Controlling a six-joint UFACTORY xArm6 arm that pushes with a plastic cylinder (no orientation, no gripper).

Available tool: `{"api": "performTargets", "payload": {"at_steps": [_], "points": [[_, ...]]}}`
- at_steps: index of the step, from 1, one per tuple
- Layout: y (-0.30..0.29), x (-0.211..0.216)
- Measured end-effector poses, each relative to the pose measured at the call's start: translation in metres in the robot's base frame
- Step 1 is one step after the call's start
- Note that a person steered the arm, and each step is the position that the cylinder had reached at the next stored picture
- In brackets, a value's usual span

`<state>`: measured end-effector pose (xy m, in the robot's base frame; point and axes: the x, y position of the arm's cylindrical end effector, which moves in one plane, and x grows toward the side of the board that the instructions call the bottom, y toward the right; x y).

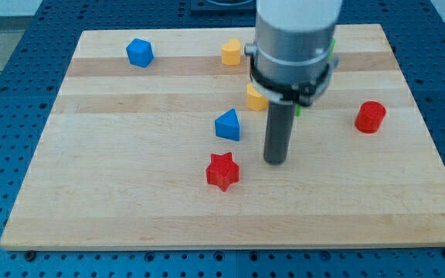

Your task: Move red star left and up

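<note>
The red star (pixel 222 171) lies on the wooden board (pixel 130 201) a little below the middle. My tip (pixel 275 161) rests on the board to the star's right and slightly above it, with a gap of about a block's width between them. A blue triangular block (pixel 228 125) sits just above the star, to the left of the rod.
A blue block (pixel 140 52) lies at the top left. A yellow block (pixel 232 52) sits at the top middle. Another yellow block (pixel 256 98) is partly hidden behind the arm, with a bit of green (pixel 298 110) beside the rod. A red cylinder (pixel 370 116) stands at the right.
</note>
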<state>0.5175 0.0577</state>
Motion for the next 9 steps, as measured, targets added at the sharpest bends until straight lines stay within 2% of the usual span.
{"api": "performTargets", "payload": {"at_steps": [1,2,3,4,5,6,7,9], "points": [[-0.044,0.006],[-0.129,0.004],[-0.156,0.017],[-0.131,0.039],[-0.130,0.059],[-0.195,0.062],[-0.231,0.054],[-0.212,0.034]]}}
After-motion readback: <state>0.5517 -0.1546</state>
